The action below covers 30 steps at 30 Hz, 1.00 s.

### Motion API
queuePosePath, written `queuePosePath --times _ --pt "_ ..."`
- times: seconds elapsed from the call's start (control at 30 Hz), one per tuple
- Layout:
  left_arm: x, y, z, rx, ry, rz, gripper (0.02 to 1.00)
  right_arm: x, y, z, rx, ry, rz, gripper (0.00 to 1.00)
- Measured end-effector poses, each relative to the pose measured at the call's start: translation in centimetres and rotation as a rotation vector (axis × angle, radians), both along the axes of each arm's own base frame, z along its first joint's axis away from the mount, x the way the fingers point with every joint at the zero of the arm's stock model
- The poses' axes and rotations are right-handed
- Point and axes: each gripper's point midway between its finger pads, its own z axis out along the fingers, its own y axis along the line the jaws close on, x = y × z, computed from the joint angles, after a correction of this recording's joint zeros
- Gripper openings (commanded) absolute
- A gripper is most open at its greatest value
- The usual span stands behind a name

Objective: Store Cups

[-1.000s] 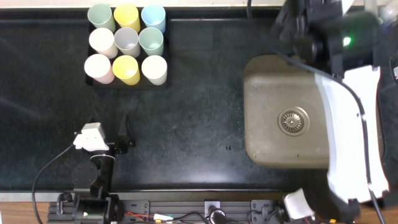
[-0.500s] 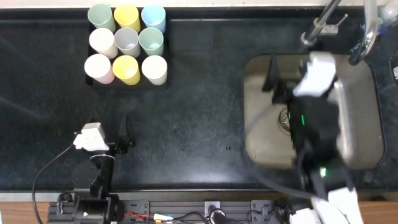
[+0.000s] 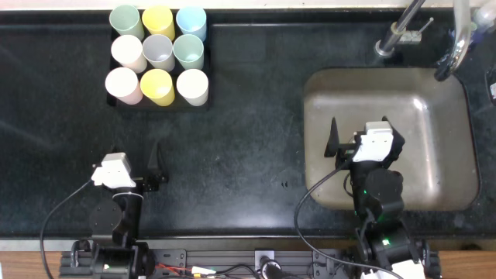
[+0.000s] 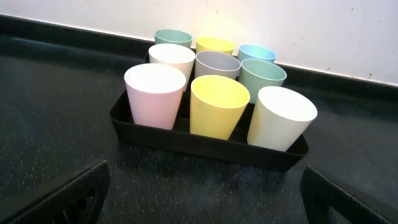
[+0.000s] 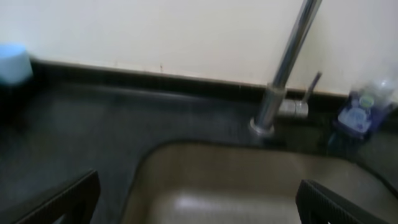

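Several pastel cups stand upright in a black tray (image 3: pixel 159 108) at the back left of the dark counter, among them a pink cup (image 4: pixel 154 93), a yellow cup (image 4: pixel 217 104) and a cream cup (image 4: pixel 280 117) in the front row of the tray (image 4: pixel 205 146). My left gripper (image 3: pixel 157 167) sits low near the counter's front, well short of the tray, open and holding nothing (image 4: pixel 202 190). My right gripper (image 3: pixel 336 146) hangs over the left part of the sink (image 3: pixel 434 116), open and holding nothing (image 5: pixel 199 196). A blue cup (image 5: pixel 12 62) shows far off.
The steel sink is sunk into the counter at the right, with a faucet (image 3: pixel 399 31) behind it and a blue bottle (image 5: pixel 357 112) at the back right corner. Bare dark counter (image 3: pixel 248 116) lies between tray and sink.
My right arm has swung from the back right corner down over the sink to its front left part. The left arm and the cups have not moved.
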Motion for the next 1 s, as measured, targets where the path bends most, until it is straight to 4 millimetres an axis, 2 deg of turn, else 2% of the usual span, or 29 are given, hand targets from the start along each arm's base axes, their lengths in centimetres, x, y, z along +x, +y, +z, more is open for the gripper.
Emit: queuePosePath --times 0.1,0.17,0.3,0.43,0.6,0.87,1.0 --pt "0.0 0.0 0.0 0.0 0.0 0.0 1.0 -0.6 -0.2 -2.1 -0.027 0.089 0.001 0.998" --pt "0.0 0.0 0.0 0.0 0.0 0.0 1.0 -0.8 -0.2 -2.9 -0.038 0.12 0.001 0.996" --pt "0.0 0.0 0.0 0.0 0.0 0.0 0.998 -1.0 -0.6 -2.8 -0.04 0.118 -0.007 0.996" --pt "0.0 0.0 0.0 0.0 0.0 0.0 1.0 -1.7 -2.9 -1.9 -0.029 0.083 -0.087 0.998" --pt "0.0 0.0 0.0 0.0 0.0 0.0 1.0 -3.4 -5.4 -1.4 -0.012 -0.008 -0.177 0.998" --pt "0.0 0.0 0.0 0.0 0.0 0.0 1.0 -4.4 -5.7 -3.8 -0.003 -0.067 -0.19 0.998" --pt "0.0 0.0 0.0 0.0 0.0 0.0 0.998 -4.5 -5.8 -2.8 0.005 -0.111 -0.192 0.996"
